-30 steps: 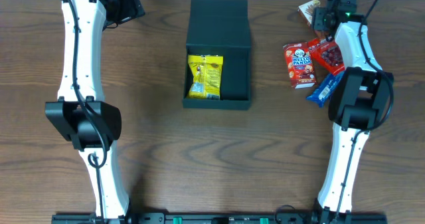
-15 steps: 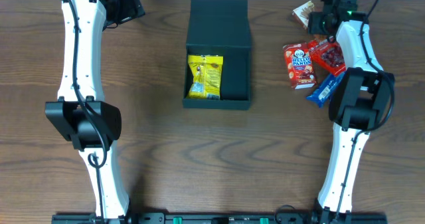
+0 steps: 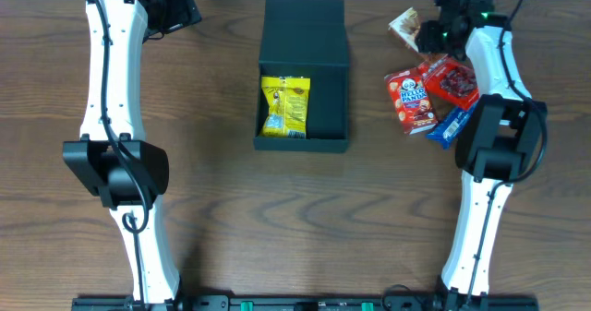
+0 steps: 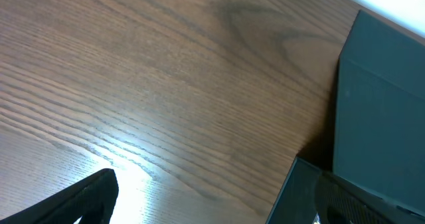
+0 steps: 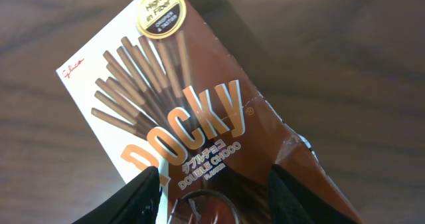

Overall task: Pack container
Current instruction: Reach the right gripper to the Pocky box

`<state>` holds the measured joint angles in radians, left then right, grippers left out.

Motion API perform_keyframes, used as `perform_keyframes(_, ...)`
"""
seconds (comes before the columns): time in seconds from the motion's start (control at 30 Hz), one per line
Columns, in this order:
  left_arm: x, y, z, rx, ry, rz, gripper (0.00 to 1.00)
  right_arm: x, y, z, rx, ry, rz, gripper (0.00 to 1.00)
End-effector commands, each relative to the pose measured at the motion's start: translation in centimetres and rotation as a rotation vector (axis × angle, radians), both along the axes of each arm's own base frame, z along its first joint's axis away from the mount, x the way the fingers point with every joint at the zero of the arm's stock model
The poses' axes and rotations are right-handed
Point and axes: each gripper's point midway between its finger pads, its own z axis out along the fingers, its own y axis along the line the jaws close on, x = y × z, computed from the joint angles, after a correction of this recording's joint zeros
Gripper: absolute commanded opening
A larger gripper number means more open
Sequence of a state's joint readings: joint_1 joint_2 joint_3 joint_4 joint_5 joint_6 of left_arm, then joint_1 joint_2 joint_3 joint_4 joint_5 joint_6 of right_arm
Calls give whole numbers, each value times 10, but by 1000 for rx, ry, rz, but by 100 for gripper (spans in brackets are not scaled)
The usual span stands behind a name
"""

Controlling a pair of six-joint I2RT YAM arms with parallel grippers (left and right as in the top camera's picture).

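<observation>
The left end effector [image 3: 178,6] is parked at the worktop's [image 3: 222,209] far-left corner, released and gripping nothing, probably to stay out of the packing lane. At centre sits the container [image 3: 330,108], its flap lid [image 3: 304,29] folded back so the well is open. A yellow packet [image 3: 285,105] already lies inside against the left wall, which leaves room beside it. To the right, a red box [image 3: 412,100], a red packet [image 3: 452,78] and a blue packet [image 3: 451,124] wait in a loose cluster. Just behind them, the right end effector [image 3: 432,32] appears clenched on the Pocky packet [image 3: 404,25], judged the next item to go in. Only the right wrist view shows its fingers flanking the packet's creased lower end. The left wrist view alone confirms bare wood between that arm's spread fingers. Only the overhead shows the whole layout.
</observation>
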<state>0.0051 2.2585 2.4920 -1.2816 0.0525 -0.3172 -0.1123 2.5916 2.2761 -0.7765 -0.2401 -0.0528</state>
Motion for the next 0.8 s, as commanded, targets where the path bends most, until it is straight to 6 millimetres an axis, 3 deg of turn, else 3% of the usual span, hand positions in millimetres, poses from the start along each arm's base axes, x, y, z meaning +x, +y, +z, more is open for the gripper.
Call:
perform_keyframes(0.0,0,2,-8,13,21,-2,95,-26,48,-35,50,123,101,52)
perform_keyframes(0.17,0,2,-8,17,21,-11,95,-34,74,-28,46,141,152,52)
perform_keyframes(0.27,0,2,-8,21,20,-18,95,-28,82,-7,20,95,166,61)
perform_keyframes(0.37,1,2,-8,21,17,-18,95,-17,81,28,-13,5,192,75)
perform_keyframes(0.43,1,2,-8,21,17,-18,95,-12,77,48,-65,-51,224,82)
perform_keyframes(0.47,1,2,-8,21,17,-18,95,-9,73,57,-114,-78,239,94)
perform_keyframes(0.5,1,2,-8,21,17,-18,95,-7,67,64,-173,-100,258,99)
perform_keyframes(0.63,2,2,-8,21,14,-18,95,4,44,68,-444,-141,371,99)
perform_keyframes(0.77,2,2,-8,21,14,-18,95,14,43,68,-462,-179,380,99)
